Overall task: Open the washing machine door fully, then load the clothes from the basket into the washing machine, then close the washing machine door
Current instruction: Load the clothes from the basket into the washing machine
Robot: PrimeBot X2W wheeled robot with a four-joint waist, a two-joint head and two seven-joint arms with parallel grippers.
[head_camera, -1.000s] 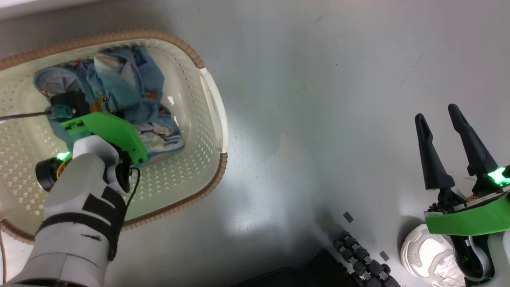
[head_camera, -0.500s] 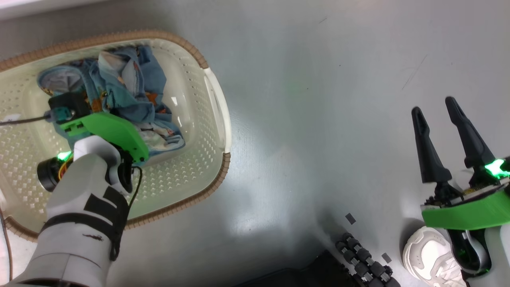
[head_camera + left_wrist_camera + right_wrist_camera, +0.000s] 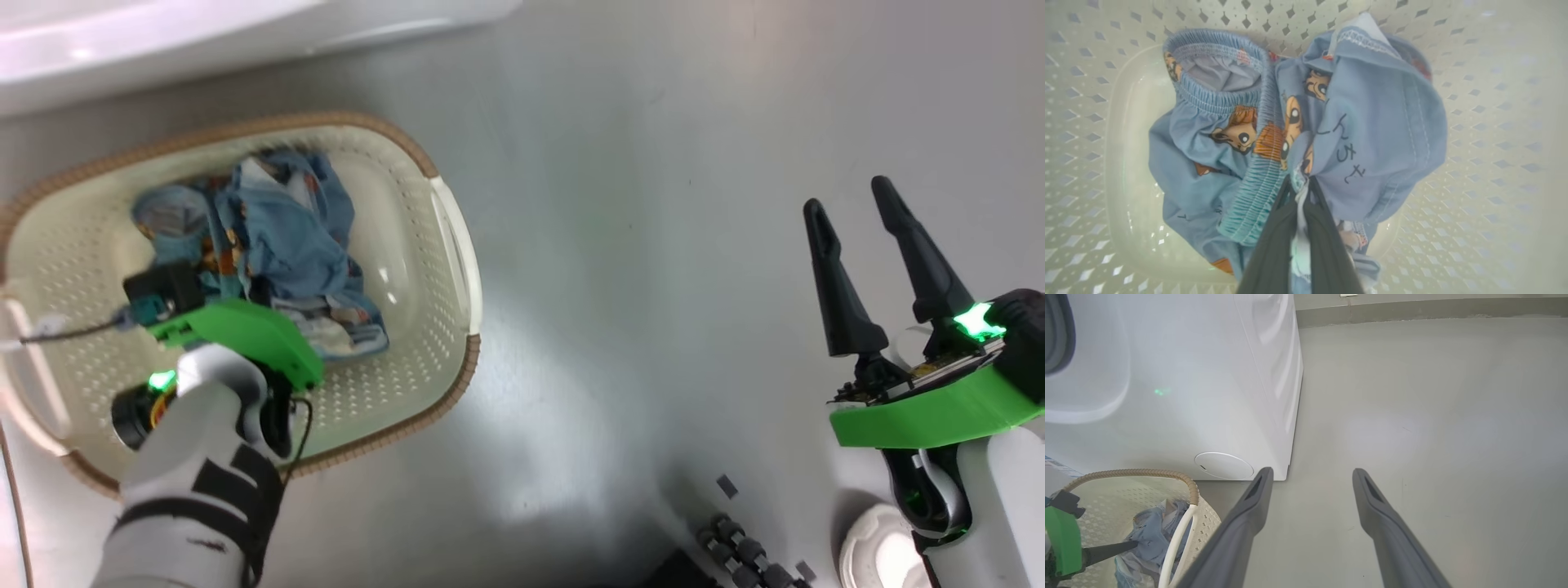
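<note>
The smooth grey floor (image 3: 653,204), glossy with pale patches of glare, carries everything. The basket (image 3: 471,359) stands on it, its walls all around the left claw (image 3: 1300,183). Just past the basket's far rim from that claw, the white washing machine (image 3: 1188,396) sits on the floor; seen from the right claw (image 3: 851,198), its corner lies ahead and to the left. Behind the right claw, below its wrist, a white shoe (image 3: 878,547) rests on the floor. Left of the shoe lie a row of black rollers (image 3: 739,559) and small dark squares (image 3: 726,487).
</note>
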